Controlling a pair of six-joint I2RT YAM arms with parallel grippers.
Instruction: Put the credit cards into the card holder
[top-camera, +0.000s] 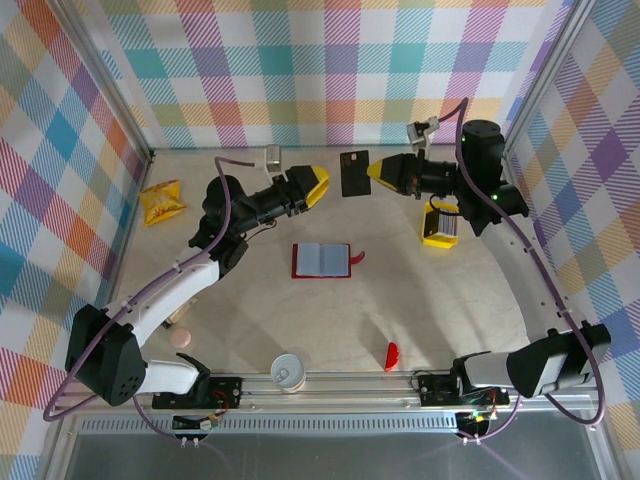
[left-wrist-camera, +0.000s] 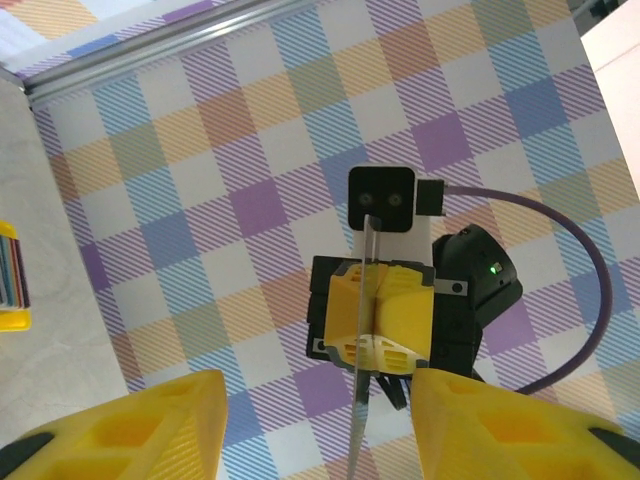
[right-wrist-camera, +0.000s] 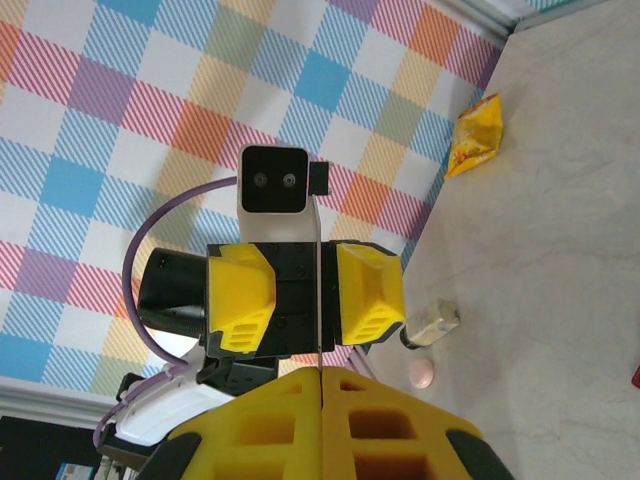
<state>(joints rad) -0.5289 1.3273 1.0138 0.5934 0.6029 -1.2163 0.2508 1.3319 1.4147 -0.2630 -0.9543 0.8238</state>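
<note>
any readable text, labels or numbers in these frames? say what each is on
No text here can be read.
snack packet: red print, too blurred to read.
credit card held up in the air: small pale marks on a dark face, too small to read.
card stack: multicoloured stripes, no digits can be made out.

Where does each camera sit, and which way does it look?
Top external: fixed above and behind, looking down; left arm, right arm and pale table show.
Left wrist: faces right arm's shut jaws; own yellow jaws below.
Right wrist: faces left arm's open jaws; own jaws below.
Shared: thin dark rectangular card, edge-on to both wrists.
</note>
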